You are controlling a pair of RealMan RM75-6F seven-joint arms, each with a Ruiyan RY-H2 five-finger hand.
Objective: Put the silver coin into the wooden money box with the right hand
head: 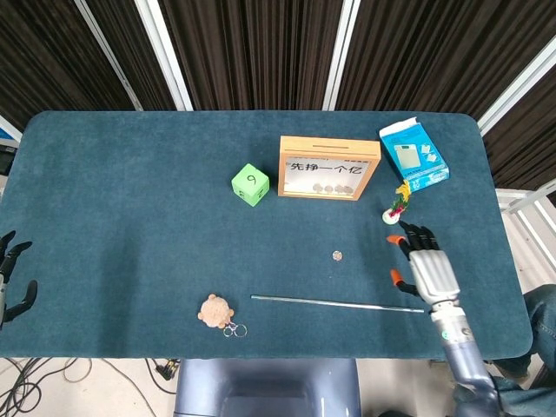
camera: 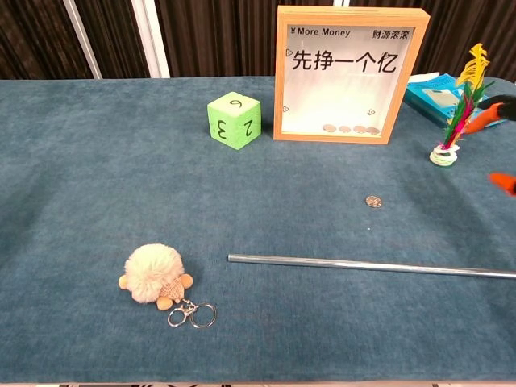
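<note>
A small silver coin [head: 337,255] [camera: 372,201] lies flat on the blue table, in front of the wooden money box [head: 328,168] [camera: 348,73]. The box stands upright with a clear front pane and several coins at its bottom. My right hand [head: 424,263] hovers to the right of the coin, fingers spread and holding nothing; only its orange fingertips [camera: 503,182] show at the right edge of the chest view. My left hand [head: 12,276] hovers open at the table's far left edge.
A thin metal rod [head: 337,302] lies across the table below the coin. A green die [head: 251,184] sits left of the box. A blue-white carton [head: 413,154] and a feathered shuttlecock [head: 398,207] stand right of it. A fluffy keychain [head: 215,311] lies near the front edge.
</note>
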